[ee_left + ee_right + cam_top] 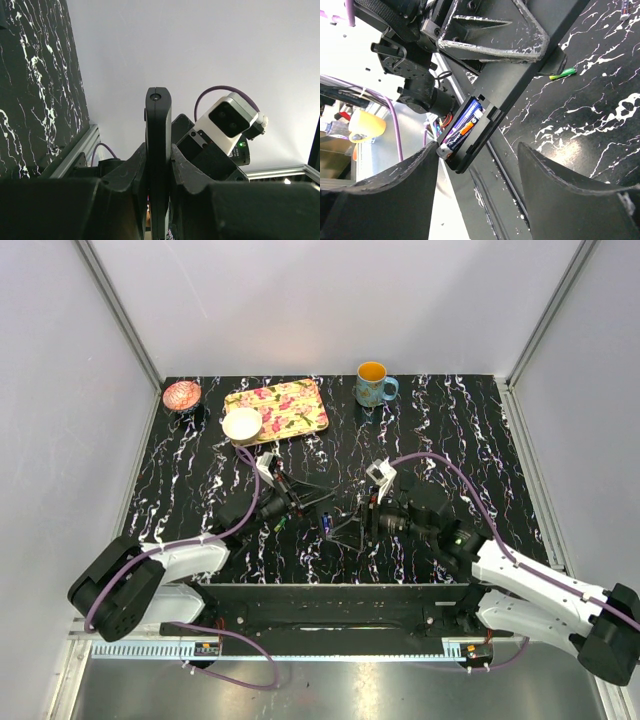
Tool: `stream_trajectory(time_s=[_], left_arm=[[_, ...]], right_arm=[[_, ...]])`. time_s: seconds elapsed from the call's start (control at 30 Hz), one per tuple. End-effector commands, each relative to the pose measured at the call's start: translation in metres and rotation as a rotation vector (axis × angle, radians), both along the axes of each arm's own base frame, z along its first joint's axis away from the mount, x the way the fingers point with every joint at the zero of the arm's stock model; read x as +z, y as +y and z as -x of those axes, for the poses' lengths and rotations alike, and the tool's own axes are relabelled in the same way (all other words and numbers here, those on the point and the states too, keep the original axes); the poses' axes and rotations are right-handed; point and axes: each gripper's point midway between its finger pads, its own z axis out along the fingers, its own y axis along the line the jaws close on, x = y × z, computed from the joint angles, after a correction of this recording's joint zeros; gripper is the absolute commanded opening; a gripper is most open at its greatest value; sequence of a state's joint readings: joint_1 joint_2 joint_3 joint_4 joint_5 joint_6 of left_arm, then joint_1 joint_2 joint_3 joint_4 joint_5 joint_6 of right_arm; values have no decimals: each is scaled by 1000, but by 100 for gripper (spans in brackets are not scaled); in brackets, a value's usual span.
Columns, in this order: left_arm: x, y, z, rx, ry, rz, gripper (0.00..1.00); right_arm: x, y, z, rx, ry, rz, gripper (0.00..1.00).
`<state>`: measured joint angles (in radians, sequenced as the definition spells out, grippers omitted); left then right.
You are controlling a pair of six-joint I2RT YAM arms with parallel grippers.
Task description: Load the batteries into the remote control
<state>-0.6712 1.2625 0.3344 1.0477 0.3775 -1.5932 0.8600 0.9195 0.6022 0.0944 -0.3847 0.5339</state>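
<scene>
Left hand (158,154) grips remote (158,120), tray (297,403) beyond.

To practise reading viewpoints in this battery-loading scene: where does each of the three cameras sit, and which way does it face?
Top external: above and behind the bases, looking down on the table; left gripper and right gripper show, close together.
Left wrist: behind the left gripper, facing the right wrist camera past its fingers, shut on the remote control.
Right wrist: behind the right gripper, facing the remote control's battery bay between its open fingers.
Shared: both wrist views show the remote control.
</scene>
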Motion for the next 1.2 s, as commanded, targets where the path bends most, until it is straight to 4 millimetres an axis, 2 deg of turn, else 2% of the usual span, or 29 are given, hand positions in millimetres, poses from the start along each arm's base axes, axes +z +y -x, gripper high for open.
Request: stream_trajectory(time_s=[0.0,0.47,0.83,1.07,1.1,1.17], left_arm=[[45,1,11,-26,-118,102,0],[61,-1,22,-65,-162,145,0],[67,2,23,-54,-175,165,0],[69,4,21,-31,-204,156,0],[67,3,21,-28,-207,146,0],[68,4,21,-22,-216,138,0]], right_arm=[[21,2,-15,-37,-7,-68,66],[17,4,-27,-49,48,-90,58],[9,6,-27,-35,83,-85,49],[1,9,-18,9,130,-77,27],[0,10,-16,20,137,-75,19],[-1,11,-15,26,148,-74,17]])
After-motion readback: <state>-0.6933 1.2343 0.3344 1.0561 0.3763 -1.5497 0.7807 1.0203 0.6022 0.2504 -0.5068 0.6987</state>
